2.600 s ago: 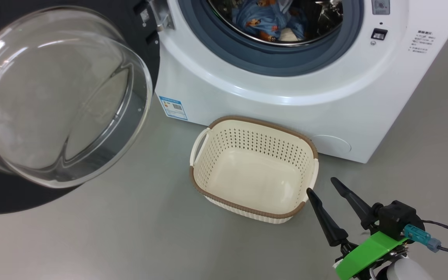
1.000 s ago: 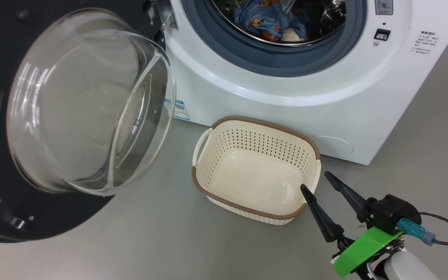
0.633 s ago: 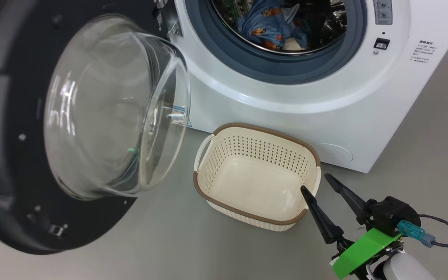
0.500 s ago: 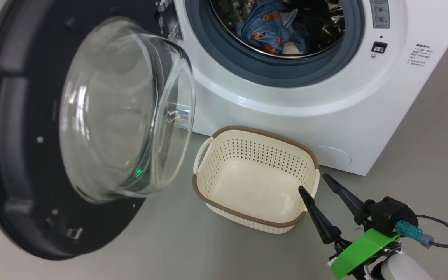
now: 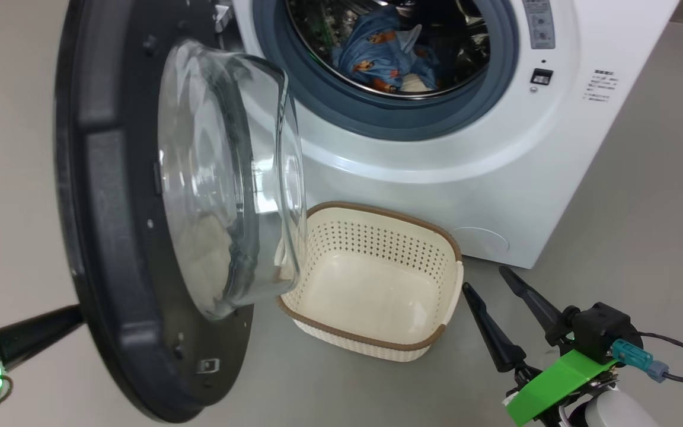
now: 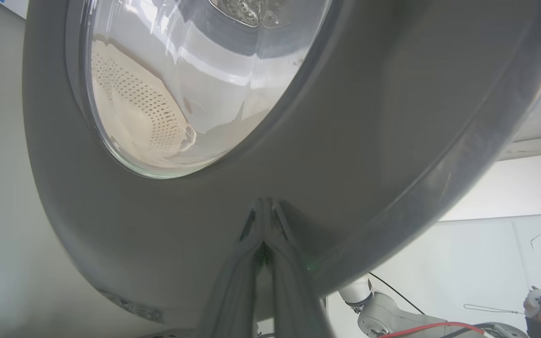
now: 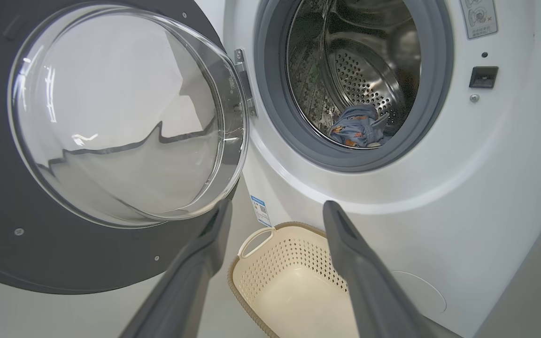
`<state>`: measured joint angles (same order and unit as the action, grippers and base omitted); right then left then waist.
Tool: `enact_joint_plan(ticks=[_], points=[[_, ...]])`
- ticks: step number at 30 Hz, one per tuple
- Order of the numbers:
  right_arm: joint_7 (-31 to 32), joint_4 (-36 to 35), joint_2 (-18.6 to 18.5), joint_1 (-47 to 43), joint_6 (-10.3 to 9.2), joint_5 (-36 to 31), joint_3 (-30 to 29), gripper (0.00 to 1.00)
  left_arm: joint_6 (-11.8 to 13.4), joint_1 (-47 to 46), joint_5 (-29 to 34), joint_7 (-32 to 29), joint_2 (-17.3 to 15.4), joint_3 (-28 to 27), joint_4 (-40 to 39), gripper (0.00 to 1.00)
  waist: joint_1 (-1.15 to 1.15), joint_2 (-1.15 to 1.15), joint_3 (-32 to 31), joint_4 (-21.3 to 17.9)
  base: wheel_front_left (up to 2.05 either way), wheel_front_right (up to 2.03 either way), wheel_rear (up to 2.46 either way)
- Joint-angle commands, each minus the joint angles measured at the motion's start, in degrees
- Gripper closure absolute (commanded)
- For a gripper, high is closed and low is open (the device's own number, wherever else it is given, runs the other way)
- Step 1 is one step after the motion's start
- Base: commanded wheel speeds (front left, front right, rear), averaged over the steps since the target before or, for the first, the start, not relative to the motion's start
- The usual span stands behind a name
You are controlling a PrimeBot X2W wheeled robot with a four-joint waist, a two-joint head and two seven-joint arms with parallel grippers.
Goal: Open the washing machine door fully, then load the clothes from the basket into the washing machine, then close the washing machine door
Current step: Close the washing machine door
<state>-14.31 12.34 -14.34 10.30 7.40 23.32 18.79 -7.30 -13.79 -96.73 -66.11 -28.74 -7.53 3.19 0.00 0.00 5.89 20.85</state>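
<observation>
- While the washing machine door [image 5: 110, 237] stands swung out on its hinge, the washing machine [image 5: 412, 172] shows a perforated steel drum [image 7: 369, 70] ringed by a grey-blue seal [image 5: 377, 121].
- Contents of the drum: the clothes [image 5: 386, 56], light blue fabric with orange-brown prints, bundled at the bottom.
- On the floor [image 5: 644, 207], just before the machine: the basket [image 5: 371, 341], cream, perforated, brown-rimmed, empty, close beside the door's glass bowl [image 5: 229, 178].
- Labels: a small blue sticker [image 7: 261, 211] low on the machine's front, below the hinge. A grey pictogram panel [image 5: 538, 24] and a block of small print [image 5: 600, 86] sit right of the opening. None is legible.
- At the door's glossy outer face: the left gripper [image 6: 264, 241], fingers pressed together, holding nothing.
- Just beside the basket's right side: the right gripper [image 5: 484, 278], fingers spread wide, empty.
</observation>
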Motion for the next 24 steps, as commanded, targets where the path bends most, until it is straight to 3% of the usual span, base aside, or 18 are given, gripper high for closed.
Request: enact_joint_plan(ticks=[1, 24], points=[[-0.7, -1.6, 0.2, -0.2, 0.09, -0.1, 0.7, 0.0, -0.2, -1.1, -0.8, -0.8, -2.0, -2.0, -2.4, 1.0, 0.0, 0.0, -0.1, -0.9, 0.0, 0.0, 0.0], [-0.7, -3.0, 2.8, 1.2, 0.09, -1.1, -2.7, 0.0, -0.2, -7.6, -0.8, -3.1, 4.2, 4.3, -9.9, 1.0, 0.0, 0.0, 2.5, -14.1, 0.0, 0.0, 0.0]])
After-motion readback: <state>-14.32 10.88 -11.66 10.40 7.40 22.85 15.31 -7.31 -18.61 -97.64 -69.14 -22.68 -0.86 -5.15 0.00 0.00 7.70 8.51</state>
